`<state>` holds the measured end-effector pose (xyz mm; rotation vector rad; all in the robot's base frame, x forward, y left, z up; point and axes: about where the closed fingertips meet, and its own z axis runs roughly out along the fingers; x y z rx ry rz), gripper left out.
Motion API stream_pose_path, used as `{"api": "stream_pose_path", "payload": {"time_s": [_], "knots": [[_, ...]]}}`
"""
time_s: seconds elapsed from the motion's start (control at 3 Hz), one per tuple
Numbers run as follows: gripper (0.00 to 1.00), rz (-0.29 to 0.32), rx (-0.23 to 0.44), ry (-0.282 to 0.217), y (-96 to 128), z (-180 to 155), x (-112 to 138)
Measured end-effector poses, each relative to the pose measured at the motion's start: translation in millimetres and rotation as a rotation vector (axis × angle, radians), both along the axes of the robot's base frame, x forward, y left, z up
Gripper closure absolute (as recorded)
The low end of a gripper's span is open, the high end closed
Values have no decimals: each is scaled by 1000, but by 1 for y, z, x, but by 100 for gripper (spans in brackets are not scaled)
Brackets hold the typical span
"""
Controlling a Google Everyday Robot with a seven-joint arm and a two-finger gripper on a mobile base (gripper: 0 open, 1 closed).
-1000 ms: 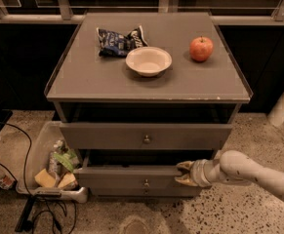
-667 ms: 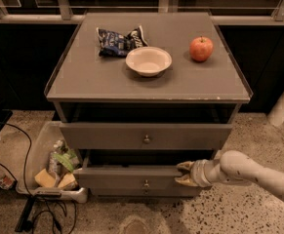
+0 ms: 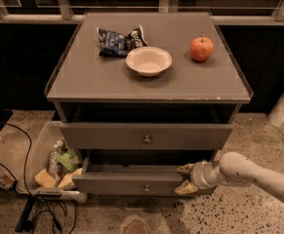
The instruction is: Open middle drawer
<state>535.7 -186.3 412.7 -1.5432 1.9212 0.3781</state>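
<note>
The middle drawer is the lower grey-brown front with a small brass knob. It is pulled out a little, and its flat tray shows behind the panel. My gripper reaches in from the right on a white arm. It sits at the right end of that drawer's front. One yellowish finger lies behind the panel's top edge and the other is against its face, clamping the panel.
The taller drawer front above is closed. On the cabinet top lie a chip bag, a white bowl and a red apple. A bin of items and cables are on the floor at the left.
</note>
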Motion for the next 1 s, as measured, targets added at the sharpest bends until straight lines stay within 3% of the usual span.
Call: {"api": "stream_pose_path", "payload": {"time_s": [0.33, 1.0], "knots": [[14, 0, 0, 0, 0, 0, 0], [61, -14, -3, -36, -12, 12, -64]]}}
